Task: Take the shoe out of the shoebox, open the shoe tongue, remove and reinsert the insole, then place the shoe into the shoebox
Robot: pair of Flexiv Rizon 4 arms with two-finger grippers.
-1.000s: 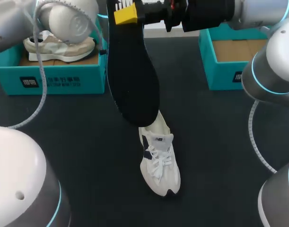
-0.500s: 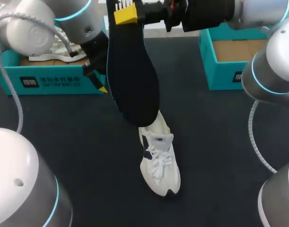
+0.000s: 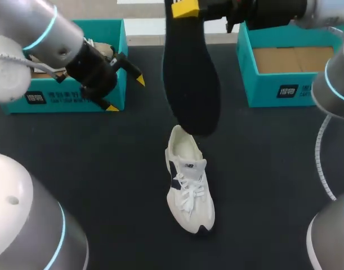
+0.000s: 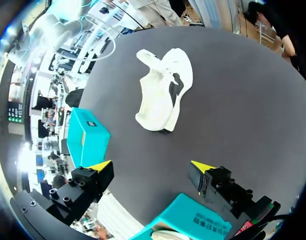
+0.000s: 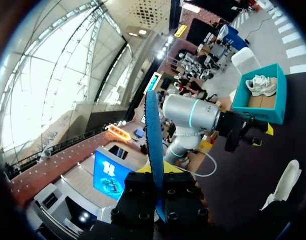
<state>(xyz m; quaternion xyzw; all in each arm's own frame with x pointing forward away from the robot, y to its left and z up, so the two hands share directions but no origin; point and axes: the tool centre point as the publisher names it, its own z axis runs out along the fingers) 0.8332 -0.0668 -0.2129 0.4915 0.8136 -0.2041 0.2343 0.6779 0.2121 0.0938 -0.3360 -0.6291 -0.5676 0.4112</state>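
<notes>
1 white shoe [image 3: 188, 185], navy side patch, white laces, upright on the dark counter [image 3: 104, 180], toe nearest. Above its heel hangs the black insole [image 3: 191, 73], right hand [image 5: 157, 176] clamped on its top end. Left hand [image 3: 126, 94] spread wide, just beside the left teal shoebox [image 3: 65, 97], which holds 1 beige shoe [image 5: 260, 84]. Opposite, the right shoebox [image 3: 284, 90] shows a brown cardboard floor.

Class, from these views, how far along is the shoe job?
Done: the white shoe lies on the table, outside any box, insole out. In hand: the right end effector grips the insole above the shoe; the left end effector hangs open, empty. Left: reinsert the insole, return the shoe to the empty shoebox.
</notes>
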